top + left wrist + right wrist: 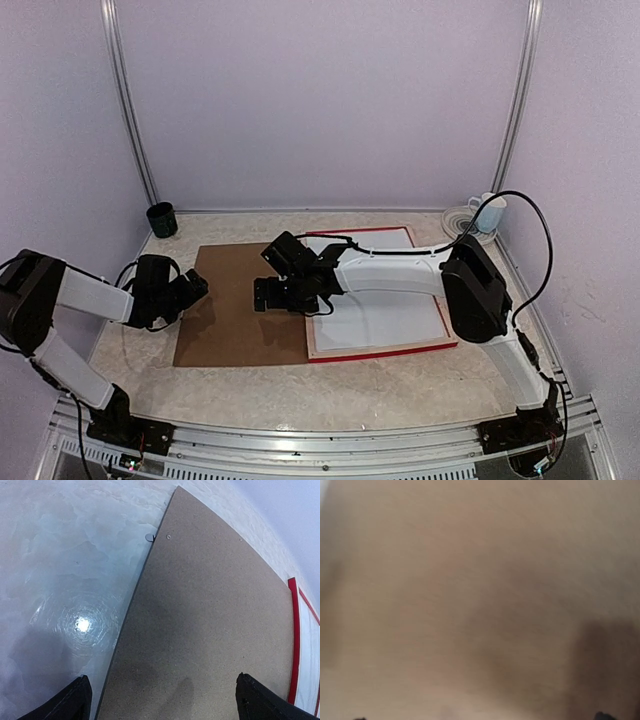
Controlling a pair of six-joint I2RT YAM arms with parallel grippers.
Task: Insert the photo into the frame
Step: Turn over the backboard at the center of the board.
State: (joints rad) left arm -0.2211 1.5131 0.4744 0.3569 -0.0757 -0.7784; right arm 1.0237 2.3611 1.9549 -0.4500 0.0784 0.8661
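Note:
The frame [385, 350] lies flat at centre right, red edges around a pale border, with a white sheet [395, 310] inside it; I cannot tell whether that is the photo's white back. No printed side shows. A brown backing board [235, 310] lies to the frame's left. My right gripper [268, 297] hovers low over the board's right part, by the frame's left edge. Its wrist view is a blur of brown board [470, 590], with dark tips far apart at the bottom corners, open [480, 716]. My left gripper [198, 290] is open and empty over the board's left edge [162, 702].
A dark green cup [161, 219] stands at the back left. A white mug on a saucer [489, 213] stands at the back right. In the left wrist view the board [210, 605] meets the pale marbled table [65, 555], and the frame's red edge [294, 640] shows at the right.

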